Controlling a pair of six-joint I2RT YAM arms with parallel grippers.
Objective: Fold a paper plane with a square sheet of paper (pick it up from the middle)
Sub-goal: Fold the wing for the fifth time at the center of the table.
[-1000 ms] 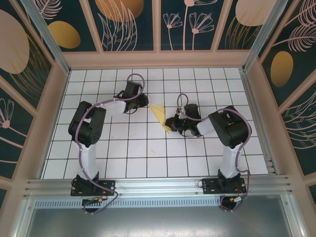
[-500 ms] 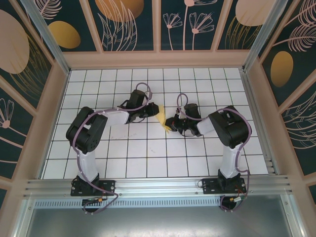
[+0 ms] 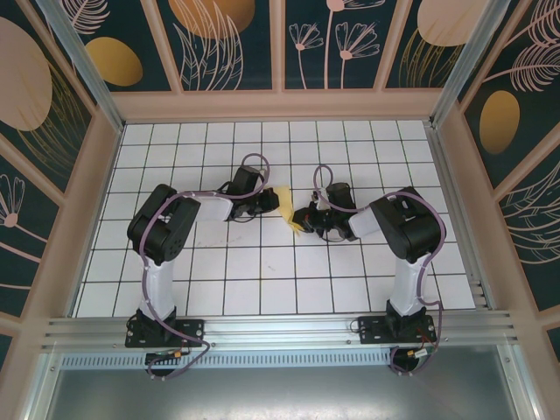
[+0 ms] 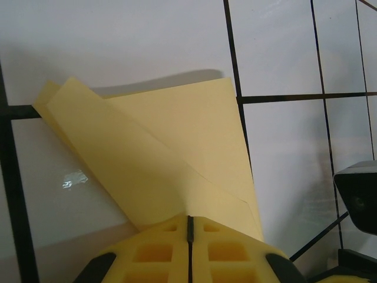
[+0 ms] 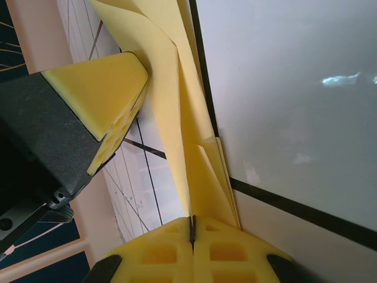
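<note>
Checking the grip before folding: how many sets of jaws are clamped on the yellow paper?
2. The left gripper clamps the left edge of the folded bright yellow paper sheet; the right gripper clamps its near tip.

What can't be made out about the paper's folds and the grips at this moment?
Top external: yellow paper too small for creases; left end effector and right end effector cover its ends.
Left wrist: pinched edge hidden inside the shut end effector.
Right wrist: paper's far end cut off by the top edge.
</note>
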